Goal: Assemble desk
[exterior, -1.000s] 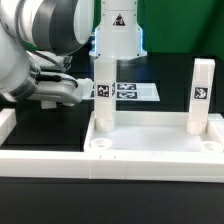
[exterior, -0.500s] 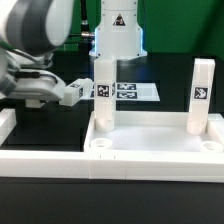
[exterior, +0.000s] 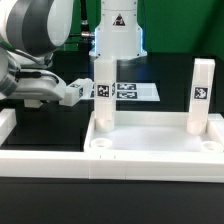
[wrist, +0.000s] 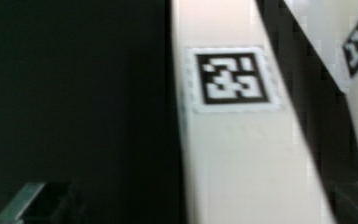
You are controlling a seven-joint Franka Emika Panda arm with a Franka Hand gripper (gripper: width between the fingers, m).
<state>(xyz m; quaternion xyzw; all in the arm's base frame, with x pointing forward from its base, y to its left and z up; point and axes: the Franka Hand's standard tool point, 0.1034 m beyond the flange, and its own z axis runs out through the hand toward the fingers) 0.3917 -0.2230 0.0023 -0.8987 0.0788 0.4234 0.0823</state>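
Observation:
The desk top [exterior: 150, 142] is a wide white tray in the middle of the exterior view. Two white tagged legs stand upright in its far corner sockets, one [exterior: 103, 95] at the exterior view's left, the other [exterior: 201, 95] at its right. My gripper [exterior: 72, 93] hovers a short way to the exterior view's left of the first leg, open and apart from it. In the wrist view another leg [wrist: 247, 140], lying on the table, and its tag [wrist: 229, 78] fill the middle. My gripper [wrist: 190, 202] shows only as dark fingers [wrist: 23, 198] at the picture's edges, holding nothing.
The marker board [exterior: 135, 91] lies flat behind the tray. A long white border rail [exterior: 45, 160] runs along the front and up the exterior view's left side [exterior: 5, 125]. A white robot base with a warning sign [exterior: 118, 35] stands at the back.
Between one second and half a second ago the gripper drew back from the left-hand leg toward the exterior view's left. Since then it has moved a little more.

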